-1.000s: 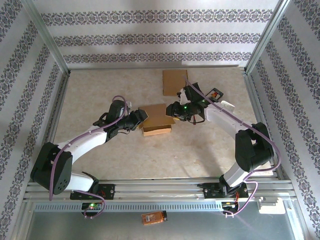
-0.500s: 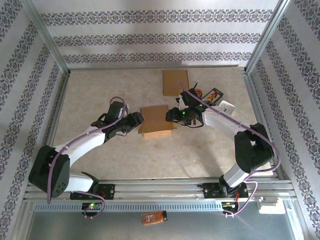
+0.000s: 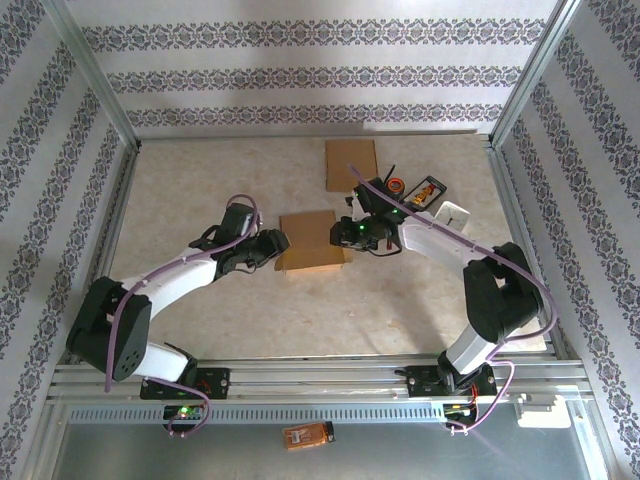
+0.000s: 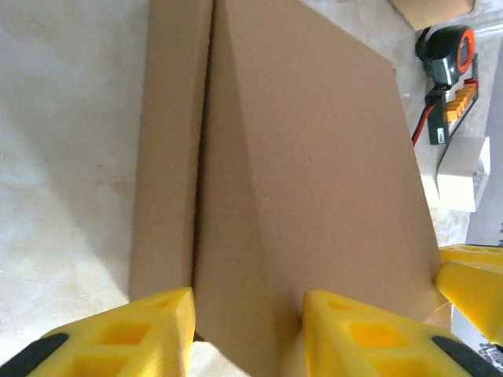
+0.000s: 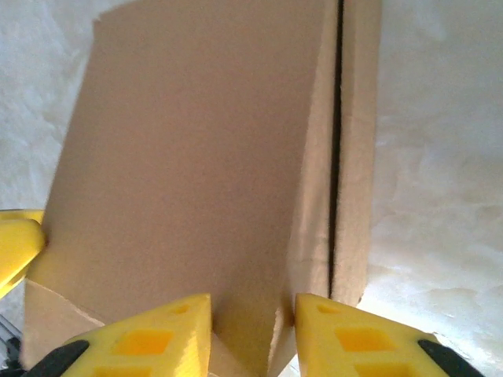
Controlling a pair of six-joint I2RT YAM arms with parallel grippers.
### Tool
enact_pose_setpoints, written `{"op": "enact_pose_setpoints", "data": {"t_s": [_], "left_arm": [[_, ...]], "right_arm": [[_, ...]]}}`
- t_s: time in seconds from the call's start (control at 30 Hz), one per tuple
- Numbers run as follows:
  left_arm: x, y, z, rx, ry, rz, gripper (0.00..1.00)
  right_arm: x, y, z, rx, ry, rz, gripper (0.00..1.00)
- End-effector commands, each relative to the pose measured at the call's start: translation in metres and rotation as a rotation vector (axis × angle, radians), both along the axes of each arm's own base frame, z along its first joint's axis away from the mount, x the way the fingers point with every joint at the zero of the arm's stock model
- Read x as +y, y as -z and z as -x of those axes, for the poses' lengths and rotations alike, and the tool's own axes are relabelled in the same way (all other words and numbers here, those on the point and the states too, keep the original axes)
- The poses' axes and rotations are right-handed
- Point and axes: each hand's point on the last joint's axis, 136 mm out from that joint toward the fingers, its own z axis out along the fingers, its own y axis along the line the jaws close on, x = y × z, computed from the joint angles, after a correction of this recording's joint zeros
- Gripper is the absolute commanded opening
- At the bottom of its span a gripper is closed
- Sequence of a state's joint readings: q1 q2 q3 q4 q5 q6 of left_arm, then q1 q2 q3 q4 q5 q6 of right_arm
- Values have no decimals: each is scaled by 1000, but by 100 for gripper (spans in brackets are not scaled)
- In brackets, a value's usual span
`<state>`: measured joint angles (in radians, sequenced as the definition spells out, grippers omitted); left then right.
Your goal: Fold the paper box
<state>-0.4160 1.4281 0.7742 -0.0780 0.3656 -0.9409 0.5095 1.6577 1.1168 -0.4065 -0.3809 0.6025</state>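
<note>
The brown paper box (image 3: 312, 240) lies on the table between my two arms, its lid down over the body. My left gripper (image 3: 272, 245) holds the box's left end, and my right gripper (image 3: 343, 233) holds the right end. In the left wrist view the box (image 4: 314, 157) runs away from the camera, and my left gripper (image 4: 247, 302) has both yellow fingers pressed against its near end. The right wrist view shows the box (image 5: 196, 141) the same way, with my right gripper (image 5: 253, 306) part open around a folded end corner.
A flat cardboard sheet (image 3: 351, 163) lies behind the box. An orange and black tape measure (image 3: 394, 185), a small orange item (image 3: 428, 189) and a white block (image 3: 455, 213) sit at the right, past my right arm. Metal rails fence the table.
Both grippers have narrowed onto the box's ends. The box's raised lid has come down but its front wall still shows. My right gripper has shifted slightly down.
</note>
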Motion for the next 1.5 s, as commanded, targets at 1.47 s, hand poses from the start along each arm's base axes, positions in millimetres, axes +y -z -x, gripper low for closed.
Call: {"op": "enact_pose_setpoints", "data": {"t_s": [1.47], "left_arm": [[18, 24, -14, -69, -27, -45, 61]], "right_arm": [[-11, 18, -21, -56, 52, 17, 43]]}}
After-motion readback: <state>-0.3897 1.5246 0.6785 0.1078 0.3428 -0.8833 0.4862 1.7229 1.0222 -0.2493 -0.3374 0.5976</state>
